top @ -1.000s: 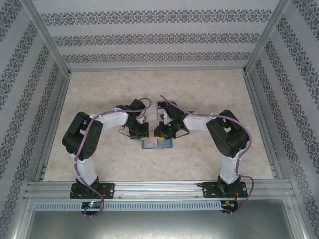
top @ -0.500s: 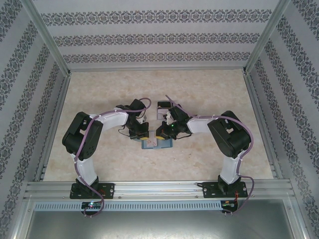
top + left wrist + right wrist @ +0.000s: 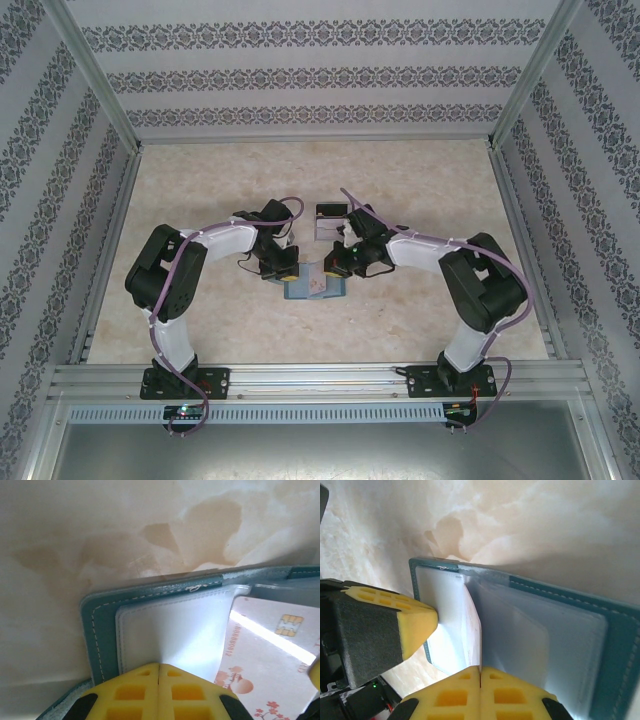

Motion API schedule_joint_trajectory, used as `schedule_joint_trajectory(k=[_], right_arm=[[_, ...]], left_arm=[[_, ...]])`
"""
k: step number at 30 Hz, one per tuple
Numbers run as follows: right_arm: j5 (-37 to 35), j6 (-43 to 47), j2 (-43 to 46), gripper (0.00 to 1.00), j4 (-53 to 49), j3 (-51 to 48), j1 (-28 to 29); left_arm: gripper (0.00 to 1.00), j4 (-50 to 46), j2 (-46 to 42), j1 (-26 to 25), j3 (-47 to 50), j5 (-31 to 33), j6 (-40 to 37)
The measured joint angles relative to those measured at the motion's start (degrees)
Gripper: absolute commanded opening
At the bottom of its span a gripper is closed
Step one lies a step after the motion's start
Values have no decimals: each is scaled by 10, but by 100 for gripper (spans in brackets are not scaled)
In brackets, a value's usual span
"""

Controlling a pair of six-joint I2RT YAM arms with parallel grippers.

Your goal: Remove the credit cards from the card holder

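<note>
The teal card holder lies open on the table between both arms. In the left wrist view my left gripper is shut, its yellow tips resting on the white inner pocket of the card holder. A pale pink credit card with a gold chip stands tilted up out of the pocket beside it. My right gripper is shut on the near edge of this credit card, seen edge-on above the card holder. The left gripper's fingertip shows at the left of the right wrist view.
A small grey rectangular thing lies on the marble-patterned table just beyond the grippers; I cannot tell what it is. Patterned walls and metal rails enclose the table on three sides.
The right gripper has shut on the pale card, which now tilts up from the holder. The right arm's elbow has swung out to the right. The left arm has stayed put.
</note>
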State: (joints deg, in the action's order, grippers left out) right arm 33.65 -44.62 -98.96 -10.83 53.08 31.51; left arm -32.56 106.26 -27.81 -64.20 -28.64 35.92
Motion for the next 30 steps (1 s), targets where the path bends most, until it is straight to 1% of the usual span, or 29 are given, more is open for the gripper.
schedule_joint_trajectory(k=[6, 11, 13, 17, 20, 23, 26, 30], right_arm=[[-14, 17, 45, 0, -37, 2, -10], [-15, 29, 76, 0, -49, 8, -25], [-15, 39, 89, 0, -57, 12, -36], [-18, 78, 112, 0, -73, 26, -62], [-33, 140, 123, 0, -99, 47, -76], [-49, 226, 122, 0, -139, 85, -87], [-60, 342, 107, 0, -195, 143, -94], [-79, 516, 59, 0, -274, 241, -96]], left_arm=[[4, -5, -10, 0, 3, 21, -5], [4, -20, -20, 1, 7, 47, -10], [7, -25, -23, 1, 7, 56, -11], [17, -30, -29, 2, 7, 68, -13], [19, -29, -40, 2, 7, 71, -13], [20, -26, -54, 2, 7, 74, -13], [22, -13, -68, 5, 9, 76, -13], [23, 12, -93, 23, 23, 79, -13]])
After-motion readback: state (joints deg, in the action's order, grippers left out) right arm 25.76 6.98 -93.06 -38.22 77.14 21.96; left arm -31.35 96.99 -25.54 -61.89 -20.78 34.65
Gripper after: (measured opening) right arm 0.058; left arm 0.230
